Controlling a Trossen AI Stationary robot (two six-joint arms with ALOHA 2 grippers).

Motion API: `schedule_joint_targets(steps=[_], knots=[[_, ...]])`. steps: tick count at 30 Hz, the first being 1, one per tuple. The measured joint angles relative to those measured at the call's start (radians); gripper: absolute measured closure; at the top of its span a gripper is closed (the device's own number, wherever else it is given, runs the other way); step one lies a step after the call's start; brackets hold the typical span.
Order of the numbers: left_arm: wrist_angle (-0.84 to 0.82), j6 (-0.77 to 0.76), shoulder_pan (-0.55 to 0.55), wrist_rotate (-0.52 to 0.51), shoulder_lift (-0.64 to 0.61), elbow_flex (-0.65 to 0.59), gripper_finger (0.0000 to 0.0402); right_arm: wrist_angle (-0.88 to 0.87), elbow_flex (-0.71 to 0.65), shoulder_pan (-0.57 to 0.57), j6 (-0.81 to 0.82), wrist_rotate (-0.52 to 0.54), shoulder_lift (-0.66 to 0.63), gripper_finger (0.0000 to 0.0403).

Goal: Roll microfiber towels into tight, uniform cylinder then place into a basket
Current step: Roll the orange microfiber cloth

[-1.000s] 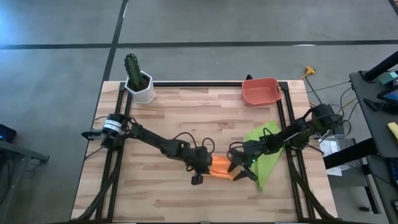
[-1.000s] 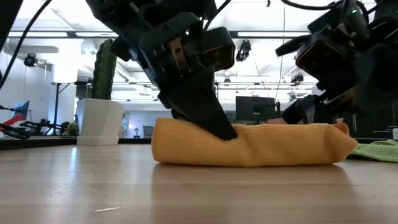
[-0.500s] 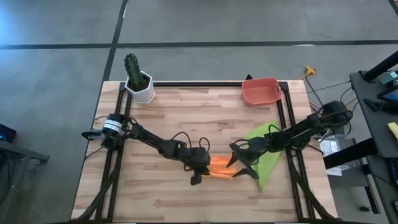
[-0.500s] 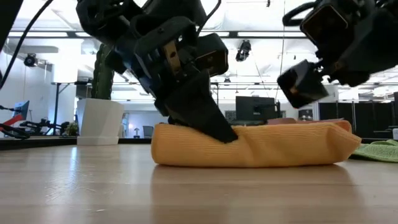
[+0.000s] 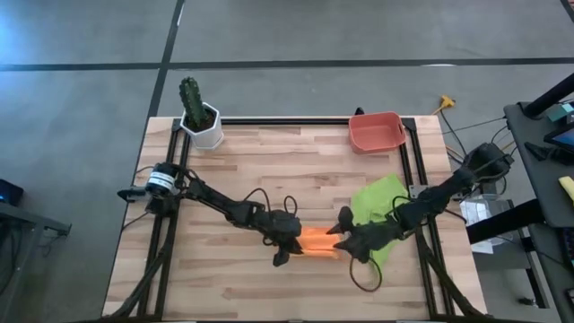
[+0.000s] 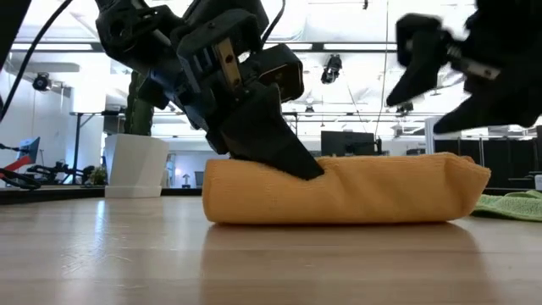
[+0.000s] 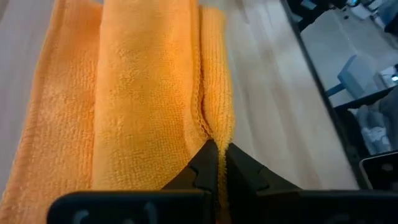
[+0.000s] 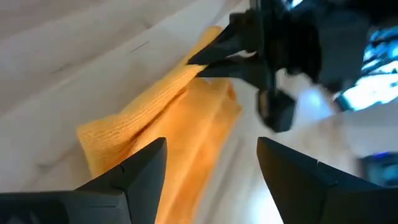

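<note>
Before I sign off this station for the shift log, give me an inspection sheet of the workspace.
Surface: wooden table, bare over most of its area.
Job's things: orange towel rolled into a log near the middle; green towel lying crumpled, unrolled, beside it; red basket at the far edge, nothing seen inside.
Clutter: potted cactus at a far corner.
Grippers: left gripper shut, pinching the orange roll's edge; right gripper open, at the roll's other end.
Cables: black leads along both arms; loose wires off the table's right side.
Surroundings: grey floor; equipment on the right.
</note>
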Motion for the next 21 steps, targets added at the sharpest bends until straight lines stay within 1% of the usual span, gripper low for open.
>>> schedule_joint_targets(steps=[2, 5, 8, 10, 12, 16, 19, 21], knots=[[0.011, -0.002, 0.004, 0.011, 0.000, 0.000, 0.0402, 0.016, 0.026, 0.023, -0.022, 0.004, 0.009, 0.0164], [0.025, -0.024, 0.022, 0.030, 0.000, -0.004, 0.0402, 0.019, 0.067, 0.051, -0.007, 0.005, 0.035, 0.0167], [0.042, -0.026, 0.044, 0.038, 0.000, -0.007, 0.0402, 0.016, 0.097, 0.076, 0.015, 0.016, 0.092, 0.0167], [0.047, -0.033, 0.059, 0.039, 0.000, -0.019, 0.0402, 0.021, 0.119, 0.091, 0.019, 0.032, 0.155, 0.0167], [0.062, -0.046, 0.074, 0.039, 0.000, -0.035, 0.0402, 0.007, 0.136, 0.106, 0.018, 0.085, 0.225, 0.0167], [0.061, -0.053, 0.095, 0.032, 0.000, -0.070, 0.0401, 0.003, 0.183, 0.116, 0.018, 0.256, 0.356, 0.0167], [0.062, -0.055, 0.099, 0.013, 0.002, -0.083, 0.0401, 0.006, 0.204, 0.112, 0.018, 0.305, 0.416, 0.0167], [0.063, -0.055, 0.102, 0.000, 0.001, -0.093, 0.0401, 0.013, 0.214, 0.098, 0.019, 0.308, 0.438, 0.0168]])
